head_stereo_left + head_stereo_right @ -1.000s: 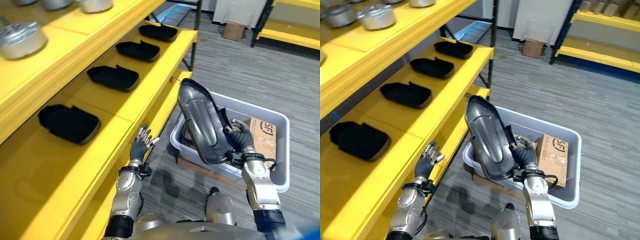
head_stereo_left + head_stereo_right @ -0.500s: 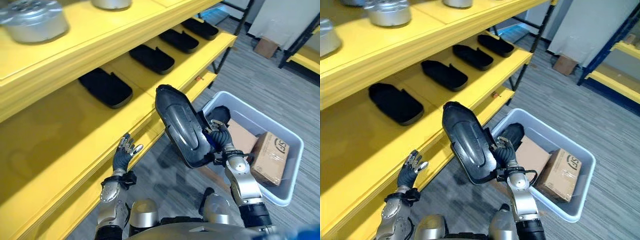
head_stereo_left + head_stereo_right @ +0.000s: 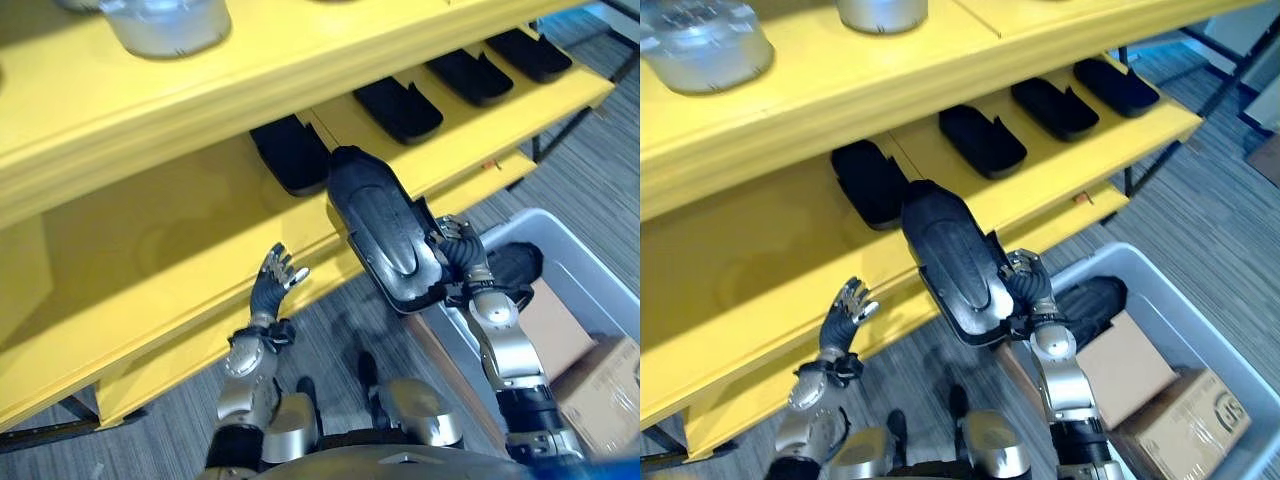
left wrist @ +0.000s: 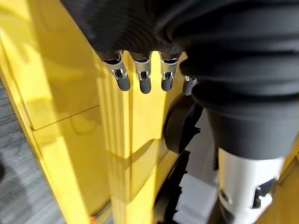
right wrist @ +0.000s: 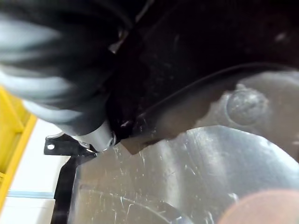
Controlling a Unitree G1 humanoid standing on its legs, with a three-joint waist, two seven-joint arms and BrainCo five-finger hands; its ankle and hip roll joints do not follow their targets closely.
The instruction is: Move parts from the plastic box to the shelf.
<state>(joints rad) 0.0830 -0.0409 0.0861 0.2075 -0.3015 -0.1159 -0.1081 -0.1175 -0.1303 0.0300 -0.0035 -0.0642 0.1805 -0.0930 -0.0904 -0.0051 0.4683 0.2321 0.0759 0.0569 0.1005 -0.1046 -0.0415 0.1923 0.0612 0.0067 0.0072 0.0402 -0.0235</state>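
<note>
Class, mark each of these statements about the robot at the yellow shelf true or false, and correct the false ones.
1. The right hand holds a large black part. True.
2. The left hand grips a black part. False: its fingers are spread and it holds nothing, raised beside the edge of the yellow shelf.
3. Several black parts lie in a row on the middle shelf. True.
4. The grey plastic box is empty. False: a cardboard box and another dark part sit in it.
5. Silver metal parts stand on the top shelf. True.
</note>
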